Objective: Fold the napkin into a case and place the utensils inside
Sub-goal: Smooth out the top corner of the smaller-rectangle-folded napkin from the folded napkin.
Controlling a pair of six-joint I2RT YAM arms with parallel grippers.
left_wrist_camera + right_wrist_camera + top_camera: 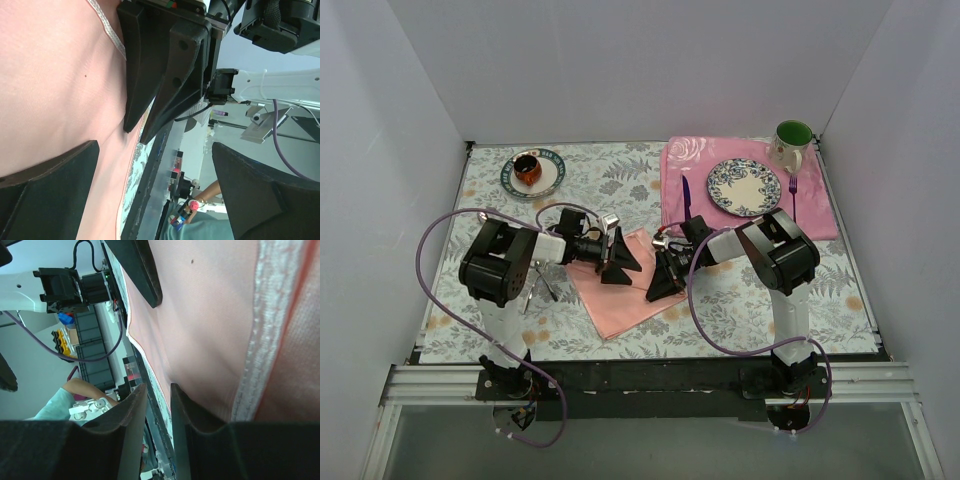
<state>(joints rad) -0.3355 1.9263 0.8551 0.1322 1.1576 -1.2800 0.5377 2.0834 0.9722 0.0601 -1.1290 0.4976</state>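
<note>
Most of the top view is the leaf-print table, with a rose placemat at upper right holding a plate, mug and purple cutlery, none of it part of this job.

The napkin lies at centre frame as a tilted, roughly four-sided patch, its edges running diagonally. It is not yet a narrow pouch, so the folding looks unfinished.

Both grippers sit over its upper half, facing each other. The left gripper is at the upper-left side of the cloth. In its wrist view its fingers are spread wide, one lying over pink cloth and the other off beyond the edge, with nothing held.

The right gripper is at the right edge. Its wrist view shows its fingers drawn almost together, only a slit between them, right where the hem runs in and the cloth puckers. Whether they nip the edge I cannot tell.

The utensils, thin and silver, lie at left of centre, just off the napkin's left side and beside the left arm. They are well apart from the right gripper, so the left arm is the nearer one to fetch them, reaching leftward from the cloth, once a pouch exists.
</note>
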